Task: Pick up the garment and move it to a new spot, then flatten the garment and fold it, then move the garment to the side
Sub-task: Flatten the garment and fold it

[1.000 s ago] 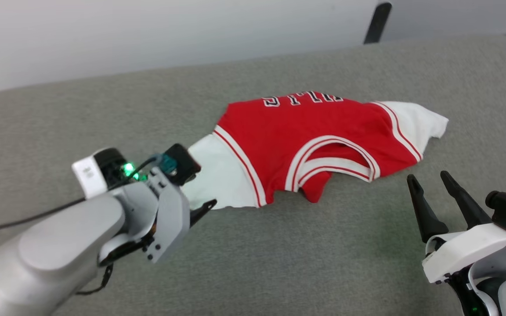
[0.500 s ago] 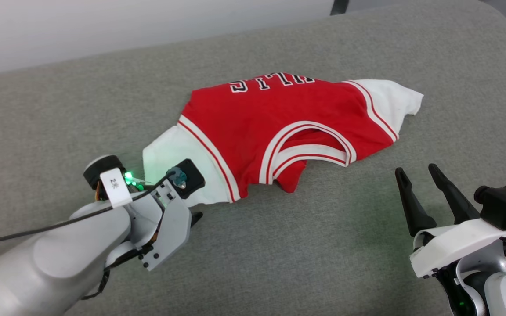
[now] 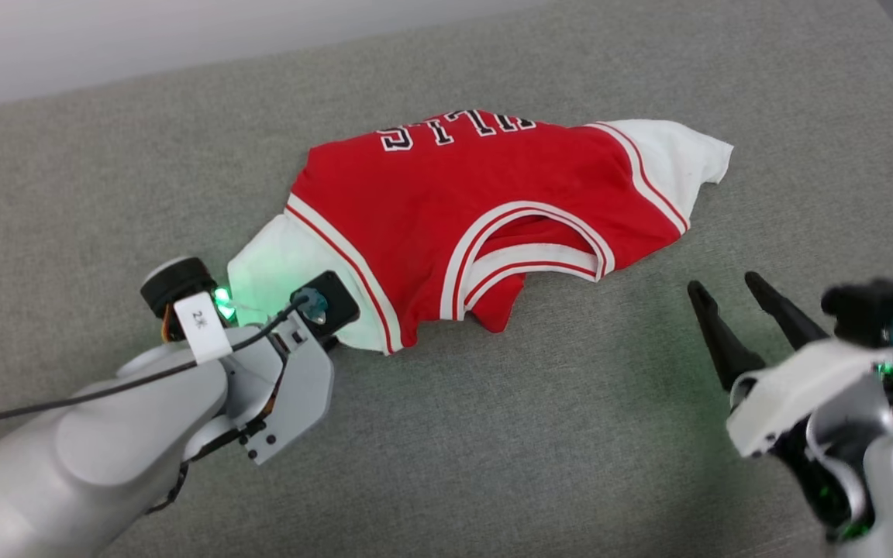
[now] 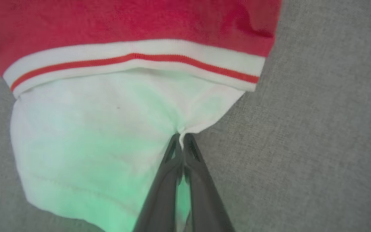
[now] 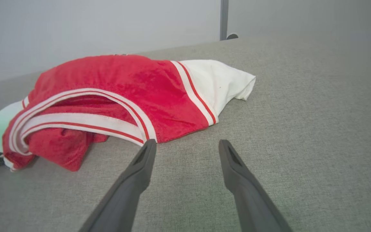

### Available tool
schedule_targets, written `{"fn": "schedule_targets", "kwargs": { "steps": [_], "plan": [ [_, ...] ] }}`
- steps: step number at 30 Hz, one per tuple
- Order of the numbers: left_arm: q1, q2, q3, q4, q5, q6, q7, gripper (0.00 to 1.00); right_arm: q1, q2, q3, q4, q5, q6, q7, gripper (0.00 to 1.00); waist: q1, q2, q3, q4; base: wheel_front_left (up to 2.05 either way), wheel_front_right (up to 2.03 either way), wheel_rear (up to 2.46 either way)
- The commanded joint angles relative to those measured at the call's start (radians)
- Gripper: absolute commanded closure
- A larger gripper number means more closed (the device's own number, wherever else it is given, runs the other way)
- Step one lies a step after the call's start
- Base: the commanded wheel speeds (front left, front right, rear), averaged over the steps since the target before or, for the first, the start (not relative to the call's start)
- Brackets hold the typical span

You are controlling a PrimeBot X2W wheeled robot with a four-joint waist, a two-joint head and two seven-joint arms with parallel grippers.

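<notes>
The garment, a red jersey with white side panels, striped trim and white-edged black lettering, lies crumpled on a grey fabric surface. In the left wrist view my left gripper is shut on the edge of the garment's white side panel, which bunches at the tips. In the head view the left wrist sits at the garment's near left corner and hides its fingertips. My right gripper is open and holds nothing, a short way off the garment's near right side. The right wrist view shows the right gripper just short of the garment.
The grey surface stretches wide around the jersey, with a pale wall behind it and a dark post past the far edge. A black cable trails from the left wrist.
The head camera has shifted, so the whole picture has slid. The left wrist has rolled and now shows more of the white panel. The right gripper stays open beside the jersey.
</notes>
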Motion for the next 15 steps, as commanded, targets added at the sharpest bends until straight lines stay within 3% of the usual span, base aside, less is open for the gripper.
{"fn": "schedule_targets", "kwargs": {
  "steps": [1,9,15],
  "plan": [
    [0.022,0.003,-0.019,0.018,0.006,0.003,0.007,1.00,-0.026,-0.012,0.005,0.010,0.011,-0.001,0.022,0.00,0.0000,0.0000,0.007,0.003,0.00,0.00,0.00],
    [-0.002,-0.036,-0.019,0.000,0.022,0.003,-0.014,1.00,-0.269,-0.097,-0.050,0.179,0.071,-0.001,0.269,0.00,0.0000,0.0000,0.036,0.044,0.00,0.00,0.00],
    [-0.020,-0.054,-0.019,-0.015,0.029,0.003,-0.018,1.00,-0.455,-0.090,-0.107,0.363,0.055,-0.001,0.438,0.00,0.0000,0.0000,0.065,0.080,0.00,0.00,0.00]
  ]
}}
